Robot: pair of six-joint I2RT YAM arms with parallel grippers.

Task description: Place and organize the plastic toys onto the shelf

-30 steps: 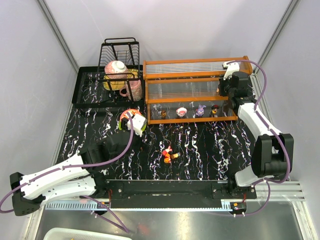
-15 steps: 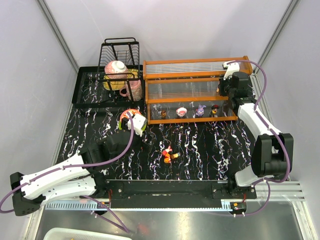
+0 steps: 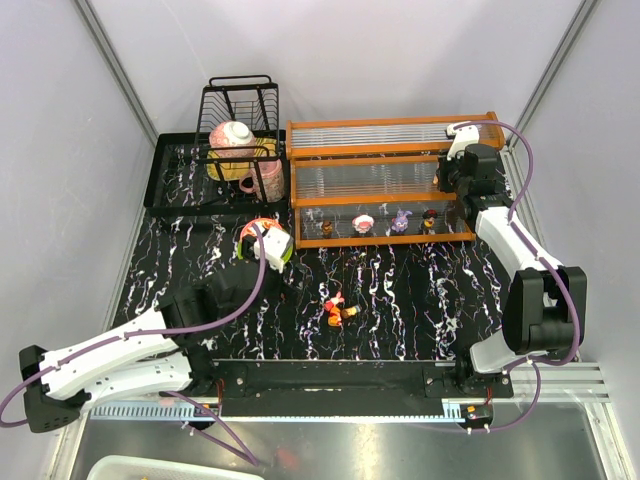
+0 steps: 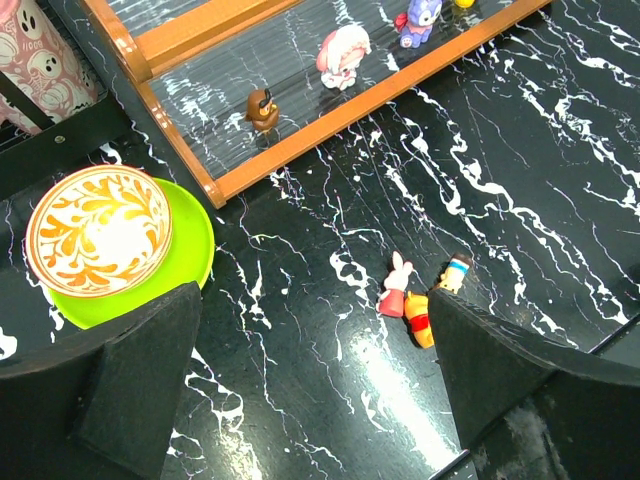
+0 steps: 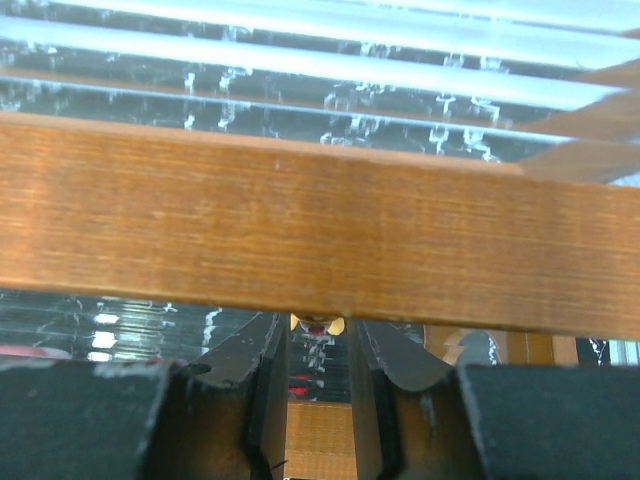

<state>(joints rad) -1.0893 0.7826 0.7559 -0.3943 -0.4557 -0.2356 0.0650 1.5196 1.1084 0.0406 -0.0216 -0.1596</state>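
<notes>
The shelf (image 3: 380,203) stands at the back right, orange rails (image 5: 300,220) with clear ribbed panels. Several plastic toys (image 3: 364,223) stand along its lowest tier (image 4: 330,110). Three more toys (image 3: 338,309) lie on the black marble table: a pink rabbit (image 4: 397,285), a yellow one (image 4: 420,326) and a blue-banded one (image 4: 455,272). My left gripper (image 4: 320,390) hovers open above the table, the loose toys just inside its right finger (image 4: 500,370). My right gripper (image 3: 447,183) reaches in at the shelf's right end, under a rail, narrow jaws (image 5: 318,335) on a small yellow toy (image 5: 318,322), mostly hidden.
A red patterned bowl on a green plate (image 4: 195,235) sits left of the shelf's front corner, partly under my left wrist in the top view. A black wire dish rack (image 3: 240,115) with pink cups stands on a black tray (image 3: 170,185) at the back left.
</notes>
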